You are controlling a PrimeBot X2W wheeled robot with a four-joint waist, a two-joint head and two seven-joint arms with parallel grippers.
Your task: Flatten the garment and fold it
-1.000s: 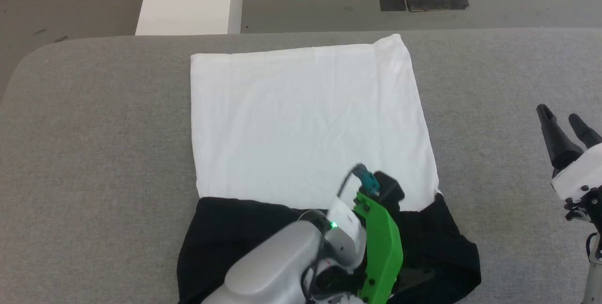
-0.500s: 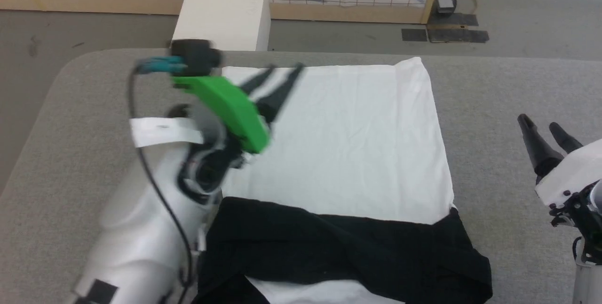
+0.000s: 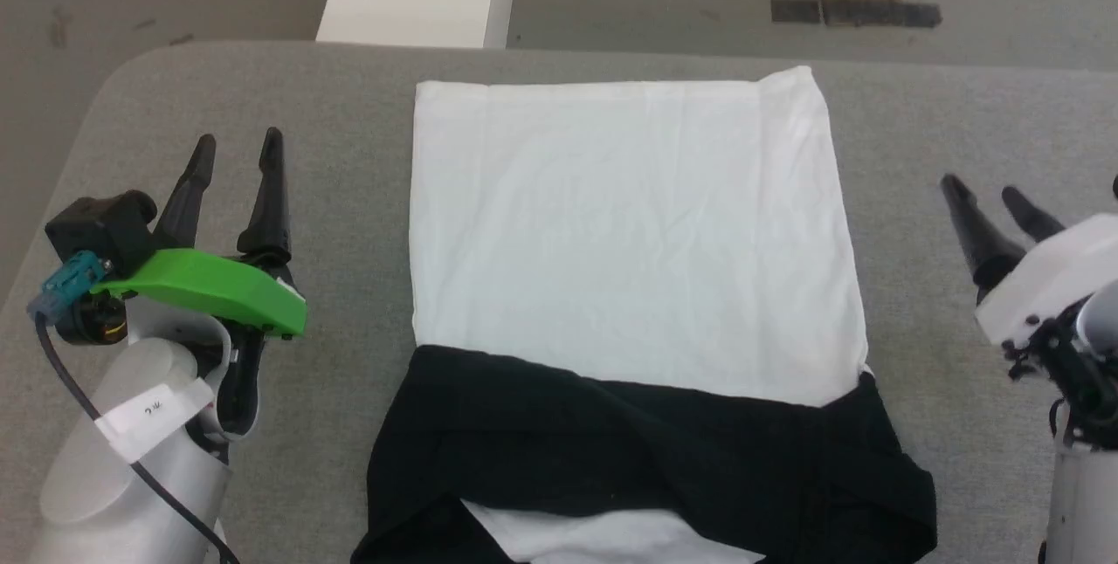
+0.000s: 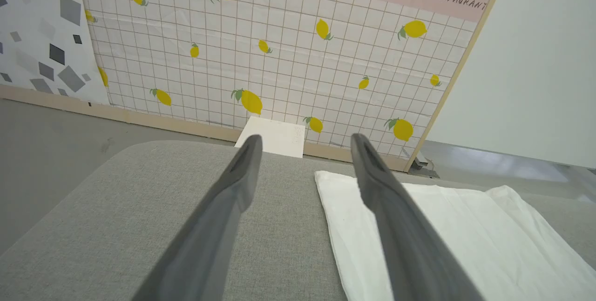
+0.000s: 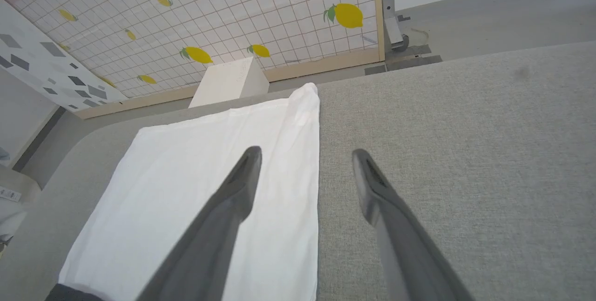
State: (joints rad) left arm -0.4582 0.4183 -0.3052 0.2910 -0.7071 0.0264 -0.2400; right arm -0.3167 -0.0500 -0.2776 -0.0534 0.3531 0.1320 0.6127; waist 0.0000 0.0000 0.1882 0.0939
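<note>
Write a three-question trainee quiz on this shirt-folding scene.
1. True or false: the left gripper is gripping the garment.
2. Where do the black sleeves lie? A) folded across the garment's near end; B) spread flat out to both sides; C) hanging over the edge.
3. Fill in: the right gripper has its jaws ____.

Key
1. False: it is over bare table, apart from the cloth, jaws open.
2. A.
3. open.

L end effector (image 3: pixel 238 139) — off garment (image 3: pixel 629 223), opened
</note>
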